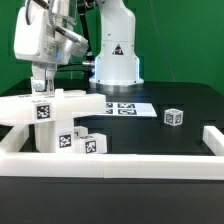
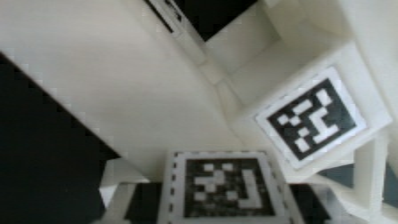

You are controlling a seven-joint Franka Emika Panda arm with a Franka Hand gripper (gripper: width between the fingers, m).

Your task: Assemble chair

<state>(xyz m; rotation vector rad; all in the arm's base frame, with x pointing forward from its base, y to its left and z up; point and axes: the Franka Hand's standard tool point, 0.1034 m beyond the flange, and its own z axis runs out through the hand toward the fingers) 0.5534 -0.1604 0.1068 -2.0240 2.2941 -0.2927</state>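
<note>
My fingers point(image 1: 42, 92) are clamped on the upper part of the chair assembly point(image 1: 62, 118), gripping a tagged white block on the exterior view's left. From outside I can only see the pads disappear against the tagged block below the wrist. The wrist view confirms something white fills the gap, but it is so close that edges smear together.

The assembly stands at the front of the black counter point(image 1: 190, 100), on the exterior view's left, just behind the white border rail point(image 1: 120, 160). The horizontal bar sits across upright pieces, and I judge I'm holding the upright tagged block behind it from above to keep it seated or press it into its joint.

A small tagged cube part point(image 1: 174, 117) lies apart on the exterior view's right, near the marker board point(image 1: 128, 108), which lies flat behind the assembly.

I can't make out whether the block is fully home in its joint. Lower parts overlap each other, the rail cuts off their bases, and in the wrist view only two tags point(image 2: 317, 118) read clearly.
</note>
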